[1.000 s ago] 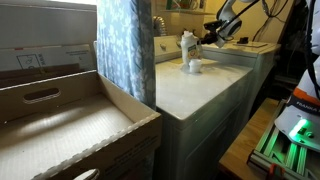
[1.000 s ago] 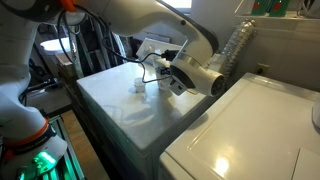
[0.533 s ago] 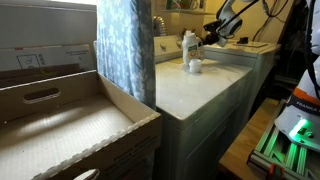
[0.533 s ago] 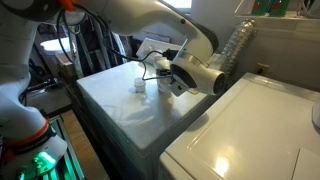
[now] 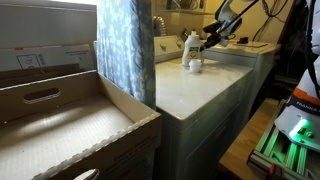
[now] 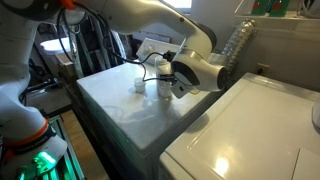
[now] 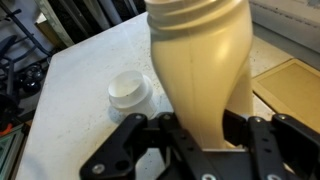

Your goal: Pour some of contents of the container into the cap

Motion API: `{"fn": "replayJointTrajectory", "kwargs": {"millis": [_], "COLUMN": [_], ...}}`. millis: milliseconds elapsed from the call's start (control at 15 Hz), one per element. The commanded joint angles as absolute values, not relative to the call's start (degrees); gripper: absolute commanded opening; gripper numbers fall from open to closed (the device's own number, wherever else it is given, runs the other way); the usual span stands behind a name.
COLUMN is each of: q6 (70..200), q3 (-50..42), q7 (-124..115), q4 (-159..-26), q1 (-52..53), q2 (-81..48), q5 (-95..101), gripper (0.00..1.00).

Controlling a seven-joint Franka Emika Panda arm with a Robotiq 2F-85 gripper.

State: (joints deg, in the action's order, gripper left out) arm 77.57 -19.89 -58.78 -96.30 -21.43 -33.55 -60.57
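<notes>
The container point(image 7: 198, 60), a pale bottle that narrows toward one end, stands between my fingers in the wrist view, and its label is not visible there. My gripper point(image 7: 200, 128) is opening beside it. The cap point(image 7: 130, 92), a small white round cup, sits on the white speckled top just left of the bottle. In an exterior view the container point(image 5: 190, 42) stands just beside the cap point(image 5: 194, 66), with my gripper point(image 5: 206, 40) beside it. In an exterior view the container point(image 6: 164, 88) sits right of the cap point(image 6: 139, 85), with my gripper point(image 6: 174, 86) beside it.
The white top point(image 6: 120, 105) has edges on all sides and drops to the floor. A second white appliance point(image 6: 250, 130) adjoins it, with a silvery crumpled duct point(image 6: 235, 45) behind. A patterned curtain point(image 5: 125, 50) and a cardboard box point(image 5: 60, 120) stand close by.
My gripper has moved down a little and is opening. The cap has not moved.
</notes>
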Motion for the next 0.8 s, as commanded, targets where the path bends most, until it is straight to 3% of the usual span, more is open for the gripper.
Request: {"fn": "replayJointTrajectory", "kwargs": {"millis": [0,400,733], "q6": [79.3,78.9,79.5], "q3": [-20.0,-20.2,-20.9], "q7": [-60.3,-60.5,-62.9], "q4": [-95.9,-95.0,-93.9], "q1": [-20.8,-19.8,-17.7], "q2": [-32.8,-31.5,-29.0], "q5": [-58.1,-51.5,-38.4], "gripper": [0.56,1.0,1.0]}}
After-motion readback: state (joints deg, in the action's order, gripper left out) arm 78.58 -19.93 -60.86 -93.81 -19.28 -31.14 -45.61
